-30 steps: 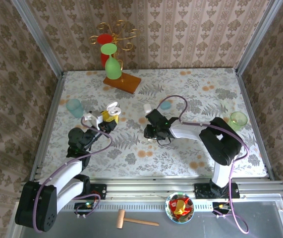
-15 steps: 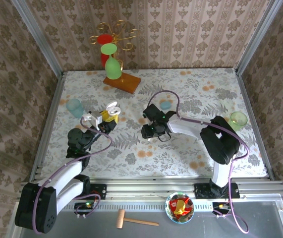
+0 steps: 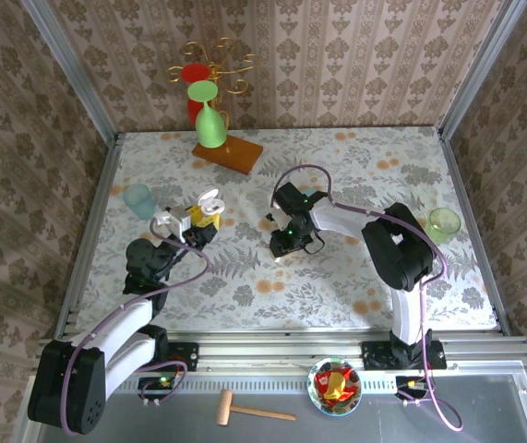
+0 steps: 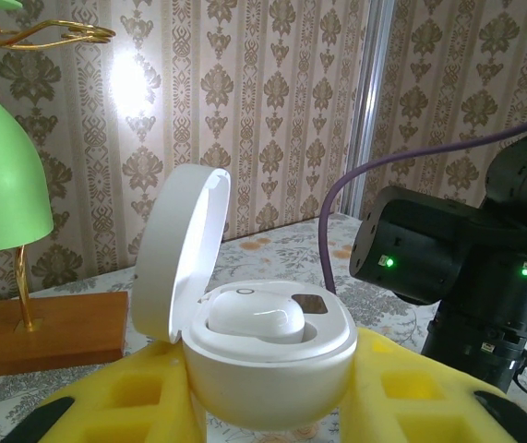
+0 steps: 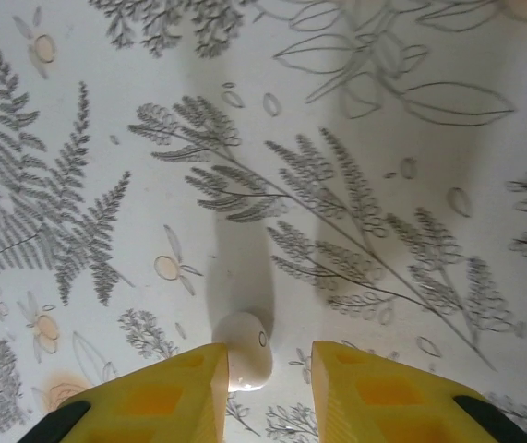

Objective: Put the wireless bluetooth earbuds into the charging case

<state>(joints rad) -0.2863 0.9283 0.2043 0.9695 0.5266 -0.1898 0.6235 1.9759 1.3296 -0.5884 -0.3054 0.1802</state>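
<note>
From above, the left gripper (image 3: 204, 222) sits at about 9 o'clock from the middle of the table (image 3: 337, 291). It is clamped on the charging case (image 3: 209, 204), whose lid stands up. The right gripper (image 3: 282, 247) hangs near the middle, pointing down at the cloth. A strip of open cloth separates the two grippers. A blue cup (image 3: 138, 199) stands at 10 o'clock from the left gripper, close to the left rail (image 3: 92, 231). A green cup (image 3: 445, 222) stands at 3 o'clock, near the right rail. The wooden base (image 3: 228, 150) and its green glass (image 3: 210, 125) stand at 12 o'clock from the case, near the back wall. The widest free room is the near half of the table, toward 6 o'clock.

From the left wrist, the yellow fingers (image 4: 120, 406) press both sides of the case's lower shell. The lid is hinged back toward 10 o'clock. The seated earbud (image 4: 256, 318) fills one socket, and the socket at its 2 o'clock is a dark recess. The right arm's black body looms close at 3 o'clock.

From the right wrist, the jaws stand partly apart, straddling the loose earbud (image 5: 245, 349) at 6 o'clock on the cloth. The earbud touches the pad at 7 o'clock, and a gap remains to the other pad. It is not pinched. Open cloth runs from 9 through 3 o'clock.
</note>
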